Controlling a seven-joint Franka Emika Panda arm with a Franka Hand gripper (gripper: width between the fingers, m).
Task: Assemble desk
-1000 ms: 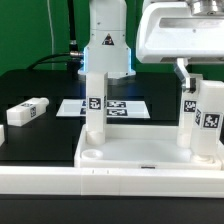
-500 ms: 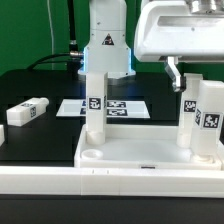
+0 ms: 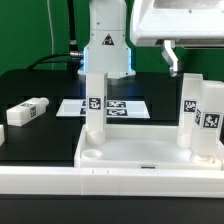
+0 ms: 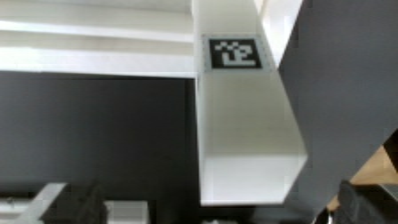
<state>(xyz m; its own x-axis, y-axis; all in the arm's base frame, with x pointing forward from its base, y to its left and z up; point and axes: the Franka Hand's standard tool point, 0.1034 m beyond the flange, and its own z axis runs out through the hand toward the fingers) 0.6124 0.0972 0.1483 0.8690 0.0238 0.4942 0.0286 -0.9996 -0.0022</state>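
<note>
Logged tabletop (image 3: 140, 152) flat on black table (image 3: 40, 145), rim up. Counted 3 legs upright in its corner sockets: leg 1 (image 3: 93, 108) at far corner on the exterior view's left, leg 2 (image 3: 188, 112) and leg 3 (image 3: 210, 122) at the right end. Found 4th leg (image 3: 25, 112) lying loose, well apart from tabletop toward the exterior view's left. Judged it light, stiff and smooth, so likely slippery. Advise pinching across 2 opposite flat faces near mid-length. Saw gripper (image 3: 192, 52) hanging above leg 2 and leg 3, jaws apart, holding nothing. Noted marker board (image 3: 115, 106) just behind tabletop.
</note>
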